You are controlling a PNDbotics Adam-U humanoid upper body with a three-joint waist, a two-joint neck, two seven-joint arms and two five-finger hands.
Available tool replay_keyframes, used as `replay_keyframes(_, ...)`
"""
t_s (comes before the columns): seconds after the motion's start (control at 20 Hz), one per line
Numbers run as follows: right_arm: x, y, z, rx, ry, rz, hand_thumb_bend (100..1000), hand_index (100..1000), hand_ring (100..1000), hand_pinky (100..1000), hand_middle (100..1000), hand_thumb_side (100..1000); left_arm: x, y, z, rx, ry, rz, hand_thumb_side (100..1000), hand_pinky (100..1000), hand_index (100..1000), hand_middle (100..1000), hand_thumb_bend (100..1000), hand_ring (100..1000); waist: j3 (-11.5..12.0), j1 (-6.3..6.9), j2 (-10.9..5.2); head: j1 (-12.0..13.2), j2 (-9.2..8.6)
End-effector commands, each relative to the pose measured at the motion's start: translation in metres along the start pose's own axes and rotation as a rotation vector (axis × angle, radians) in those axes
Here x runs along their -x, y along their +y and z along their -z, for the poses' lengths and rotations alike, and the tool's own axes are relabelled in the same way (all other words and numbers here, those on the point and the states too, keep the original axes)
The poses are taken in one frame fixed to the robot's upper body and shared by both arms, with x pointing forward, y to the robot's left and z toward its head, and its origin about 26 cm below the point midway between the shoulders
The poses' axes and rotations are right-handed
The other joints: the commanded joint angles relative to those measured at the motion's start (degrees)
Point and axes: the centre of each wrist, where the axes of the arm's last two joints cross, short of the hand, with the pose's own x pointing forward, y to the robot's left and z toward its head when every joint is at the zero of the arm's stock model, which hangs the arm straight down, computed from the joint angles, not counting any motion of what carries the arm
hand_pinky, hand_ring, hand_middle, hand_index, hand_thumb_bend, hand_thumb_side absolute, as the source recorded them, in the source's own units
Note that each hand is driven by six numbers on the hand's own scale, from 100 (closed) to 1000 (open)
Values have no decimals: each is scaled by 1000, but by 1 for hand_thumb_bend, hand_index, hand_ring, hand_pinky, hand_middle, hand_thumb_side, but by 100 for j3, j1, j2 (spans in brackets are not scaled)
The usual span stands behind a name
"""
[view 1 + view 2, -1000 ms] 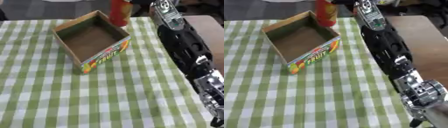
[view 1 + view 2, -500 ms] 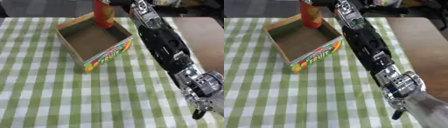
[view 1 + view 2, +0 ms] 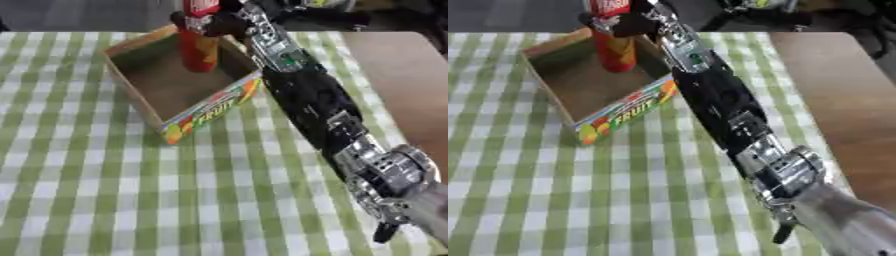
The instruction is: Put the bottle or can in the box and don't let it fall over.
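- Tall red cylindrical can (image 3: 199,42) is held upright inside the open cardboard fruit box (image 3: 179,82), at its far side — low enough, I judge, to be set down without tipping.
- Right hand (image 3: 219,21) has its black fingers curled round the can's upper part, steadying it.
- Green-checked tablecloth (image 3: 105,190) lies under the box.

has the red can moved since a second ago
Yes. The red can, held by the right hand, went from behind the box's far corner to over its inside.
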Motion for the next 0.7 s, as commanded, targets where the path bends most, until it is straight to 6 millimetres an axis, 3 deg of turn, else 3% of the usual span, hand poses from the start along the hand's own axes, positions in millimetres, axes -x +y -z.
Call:
replay_keyframes(0.05, -11, -9, 3, -59, -49, -89, 577, 1000, 1000, 1000, 1000, 591, -11, 5, 4, -4, -31, 16, 767, 1000, 796, 1000, 205, 1000, -22, 25, -103, 30, -35)
replay_keyframes(0.15, -12, -12, 2, -103, -48, -123, 578, 1000, 1000, 1000, 1000, 609, -10, 5, 3, -3, -29, 17, 767, 1000, 796, 1000, 204, 1000, -46, 30, -112, 46, -26)
replay_keyframes(0.5, -19, -22, 0, -113, -49, -110, 543, 1000, 1000, 1000, 1000, 501, -9, 6, 1, 1, -20, 22, 767, 1000, 796, 1000, 202, 1000, -124, 54, -144, 90, 10)
replay_keyframes(0.65, -22, -29, -5, -77, -47, -81, 499, 1000, 1000, 1000, 1000, 366, -8, 8, -1, -2, -12, 29, 767, 1000, 796, 1000, 200, 1000, -200, 69, -190, 150, 38)
replay_keyframes(0.7, -24, -32, -7, -61, -44, -72, 491, 1000, 1000, 1000, 1000, 358, -8, 9, -2, -4, -9, 31, 767, 1000, 796, 1000, 200, 1000, -230, 75, -210, 171, 53)
